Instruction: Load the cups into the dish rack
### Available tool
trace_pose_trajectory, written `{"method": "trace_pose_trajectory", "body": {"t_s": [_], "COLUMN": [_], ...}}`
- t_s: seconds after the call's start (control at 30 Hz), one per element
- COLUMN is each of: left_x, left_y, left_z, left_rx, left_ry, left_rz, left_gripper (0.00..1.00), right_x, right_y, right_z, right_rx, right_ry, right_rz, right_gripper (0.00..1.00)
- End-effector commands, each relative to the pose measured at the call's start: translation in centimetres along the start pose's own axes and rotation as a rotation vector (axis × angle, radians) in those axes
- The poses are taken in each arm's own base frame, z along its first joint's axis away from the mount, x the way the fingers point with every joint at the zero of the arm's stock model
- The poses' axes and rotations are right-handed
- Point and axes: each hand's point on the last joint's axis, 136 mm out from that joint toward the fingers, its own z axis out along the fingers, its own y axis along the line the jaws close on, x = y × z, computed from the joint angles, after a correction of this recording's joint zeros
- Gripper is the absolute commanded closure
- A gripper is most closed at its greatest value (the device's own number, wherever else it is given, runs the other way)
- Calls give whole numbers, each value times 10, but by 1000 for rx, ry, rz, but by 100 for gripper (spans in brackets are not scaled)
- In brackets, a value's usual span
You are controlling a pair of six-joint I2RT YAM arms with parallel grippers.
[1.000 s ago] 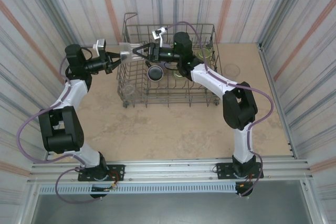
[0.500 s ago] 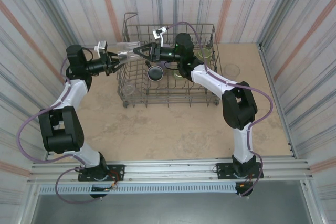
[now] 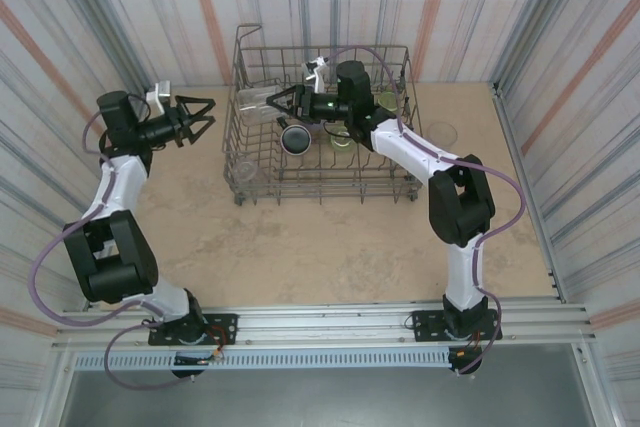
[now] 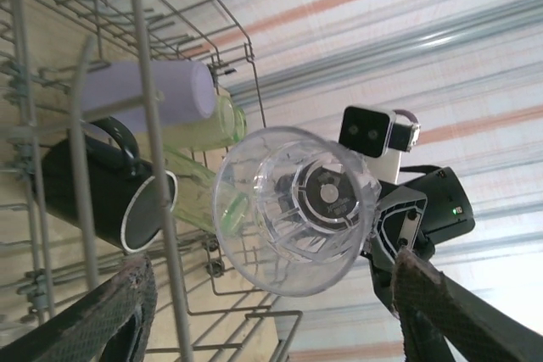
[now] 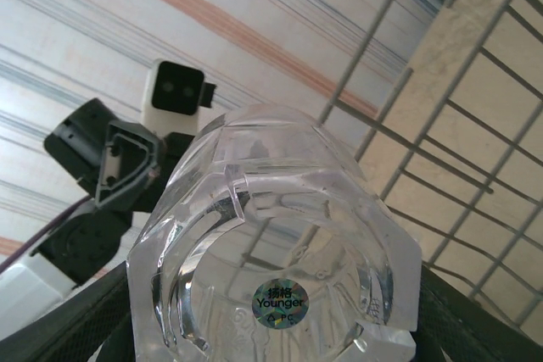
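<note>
Rack (image 3: 300, 187) is bare grey metal wire, smooth with a dull sheen. The clear cup (image 5: 271, 209) is glossy see-through plastic, faceted round the base, with a shiny little foil sticker (image 5: 278, 301) on it. Lavender cup (image 4: 148, 95) looks like opaque plastic and pretty matt. The yellow-green cups (image 4: 222, 120) are translucent and a bit shinier. Black mug (image 4: 85, 184) is glossy with a pale rim. Fingers (image 4: 106, 320) on the left gripper (image 3: 207, 114) are black with a rough, mesh-like texture. Arm shells (image 3: 118, 182) are smooth white and black plastic. Tabletop (image 3: 320, 247) is matt beige, mottled like stone. Rail (image 3: 320, 322) at the near edge looks like brushed metal.
</note>
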Motion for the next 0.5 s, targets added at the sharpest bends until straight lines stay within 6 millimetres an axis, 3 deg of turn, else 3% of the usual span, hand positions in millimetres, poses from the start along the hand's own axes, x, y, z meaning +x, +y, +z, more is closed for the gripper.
{"method": "trace_pose_trajectory", "body": {"t_s": [0.0,0.2,0.47], "left_x": [-11,-19,-22], "left_y": [-11,-3,3], "left_z": [-15,-29,-34], "left_rx": [-25,-75,-93], "left_ry": [-53,-98,-112], "left_rz": [69,71,61], "left_gripper": [23,17,15], "right_x": [-20,-22,-20], "right_y": [43,44,45], "right_z": [-12,-9,-10], "right_rx": [-34,1,48], "right_ry": [-38,-22,-6], "right_rz": [-107,-124,-149], "right_gripper": [60,61,62]}}
